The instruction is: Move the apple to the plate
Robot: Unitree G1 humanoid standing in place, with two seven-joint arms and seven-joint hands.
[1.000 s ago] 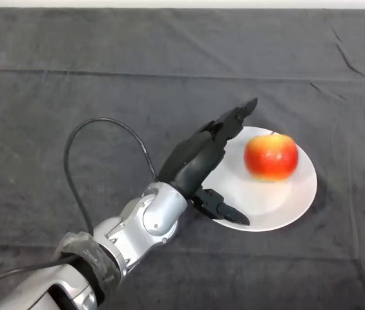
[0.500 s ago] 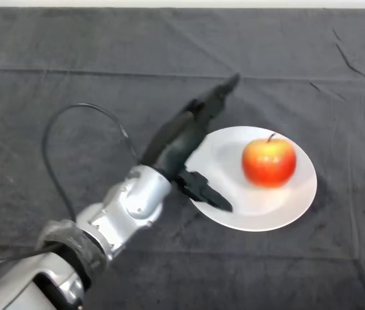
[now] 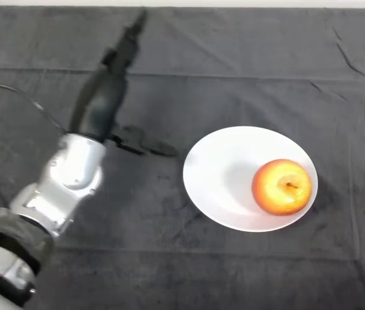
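Sitting spot of the apple: the apple sits on the plate, on the right part of it, close to the right rim.
Apple look: it is red and yellow, and its little stem points up toward the camera.
Apple and hand: nothing touches the apple; it is well apart from the hand.
Plate: it is white and round, and it lies flat on the dark cloth, right of the middle of the view.
Plate's bare part: the left half of the plate is bare white.
Hand: the black left hand is off to the left of the plate, over the cloth.
Fingers: the fingers are stretched out straight, pointing to the far edge of the table.
Thumb: the thumb sticks out to the right, toward the plate, but it does not reach the rim.
Hand's hold: the hand is spread wide and has nothing in it.
Arm: the silver-grey arm comes up from the lower left corner and leans toward the far side.
Cloth: it is dark grey with some folds and covers the whole table.
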